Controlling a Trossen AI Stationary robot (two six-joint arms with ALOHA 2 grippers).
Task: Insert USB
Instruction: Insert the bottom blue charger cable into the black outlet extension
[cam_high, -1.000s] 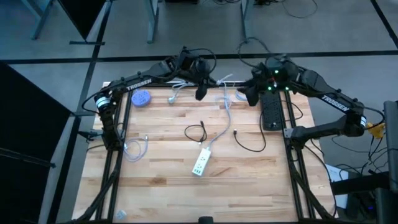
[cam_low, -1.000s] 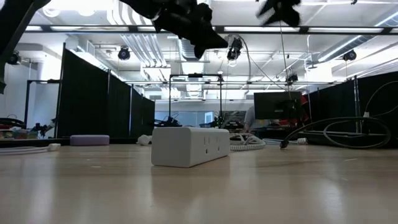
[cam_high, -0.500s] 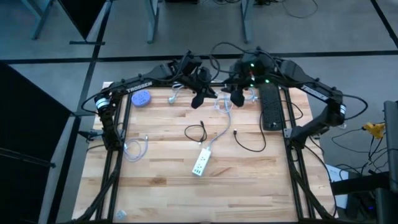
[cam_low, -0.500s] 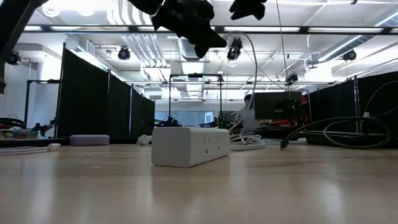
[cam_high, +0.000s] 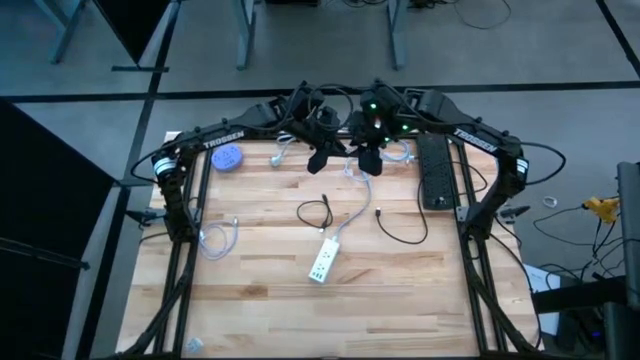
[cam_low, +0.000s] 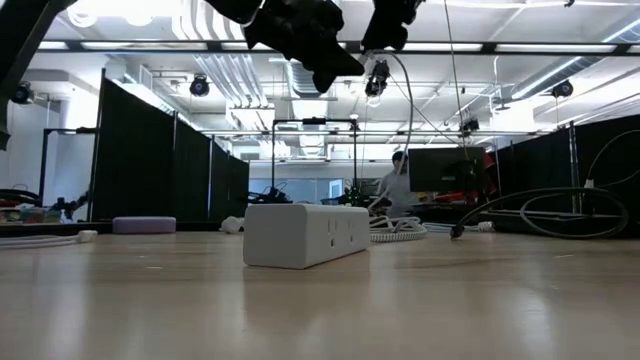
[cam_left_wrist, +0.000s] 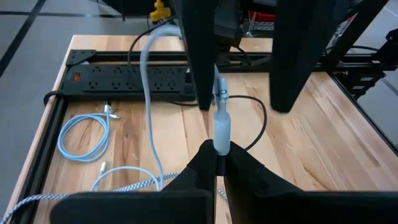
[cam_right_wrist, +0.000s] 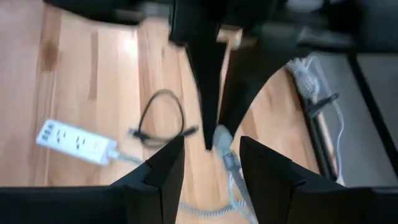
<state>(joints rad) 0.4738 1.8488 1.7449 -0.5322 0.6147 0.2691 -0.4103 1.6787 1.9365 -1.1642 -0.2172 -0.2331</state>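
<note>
The left gripper (cam_left_wrist: 216, 163) is closed on a white plug (cam_left_wrist: 221, 127), held up in the air at the top middle of the high view. The right gripper (cam_right_wrist: 208, 146) is half open and holds nothing, just beside it. The plug's long way points straight at the right gripper, so that arm is nearer.

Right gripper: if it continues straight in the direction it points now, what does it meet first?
Probably the white cable plug held up by the left gripper; it sits just beyond the right gripper. Depth is unclear.
</note>
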